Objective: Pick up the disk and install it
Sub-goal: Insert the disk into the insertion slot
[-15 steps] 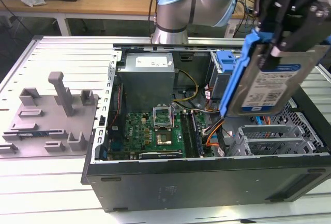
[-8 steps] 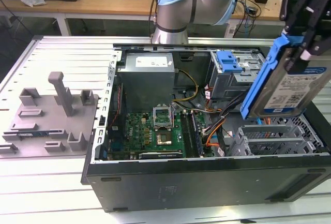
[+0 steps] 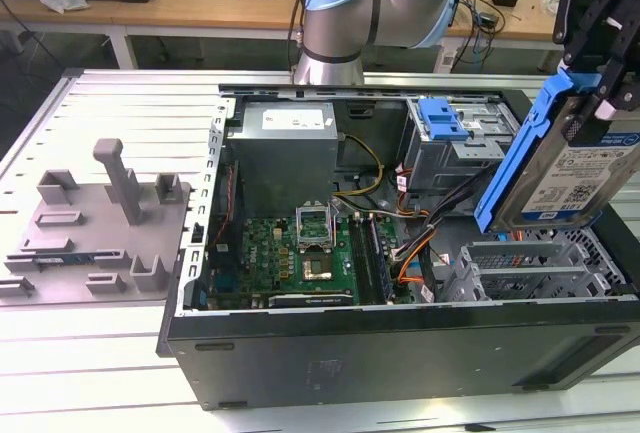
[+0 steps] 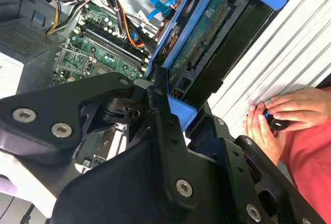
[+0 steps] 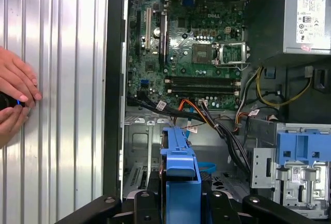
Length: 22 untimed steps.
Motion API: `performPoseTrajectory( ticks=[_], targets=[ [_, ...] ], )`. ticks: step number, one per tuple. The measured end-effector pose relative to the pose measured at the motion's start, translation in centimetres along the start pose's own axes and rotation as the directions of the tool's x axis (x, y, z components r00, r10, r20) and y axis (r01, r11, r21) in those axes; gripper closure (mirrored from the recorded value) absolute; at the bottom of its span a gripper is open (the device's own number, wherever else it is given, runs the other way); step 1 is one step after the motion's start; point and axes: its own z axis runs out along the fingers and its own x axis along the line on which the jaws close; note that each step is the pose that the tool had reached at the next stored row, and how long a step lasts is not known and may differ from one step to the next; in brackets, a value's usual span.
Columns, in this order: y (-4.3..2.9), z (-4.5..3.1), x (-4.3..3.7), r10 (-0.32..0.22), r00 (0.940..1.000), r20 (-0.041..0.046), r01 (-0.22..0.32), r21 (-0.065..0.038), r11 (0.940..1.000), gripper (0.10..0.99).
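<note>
Black and hard-edged, the pincer [image 3: 592, 88] has its jointed metal fingers closed tight on the disk [image 3: 572, 178], gripping it by the upper end. That disk is a flat silver slab with a white-and-blue label, framed by a glossy blue plastic rail. It hangs tilted in the air above the exterior view's right end of the open computer case [image 3: 400, 353], over a bare, slotted metal bay [image 3: 530, 263]. In the second wrist view its underside shows a green board and a row of connector pins. Deeper in the case lie the green circuit board [image 3: 300, 253], bundled cables [image 3: 420, 243] and a grey metal cage [image 3: 455, 153] with a small blue latch [image 3: 440, 118]. A person's hands [image 4: 295, 105] rest on the ribbed metal table [image 4: 289, 53] just beside the case, holding a small dark object [image 4: 274, 123].
</note>
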Motion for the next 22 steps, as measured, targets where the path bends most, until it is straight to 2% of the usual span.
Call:
performPoseTrajectory(
  ticks=[22],
  targets=[
    [0.07, 0.31, 0.3, 0.02, 0.9998, 0.0001, -0.02, 0.0, 0.9998, 0.722]
  ],
)
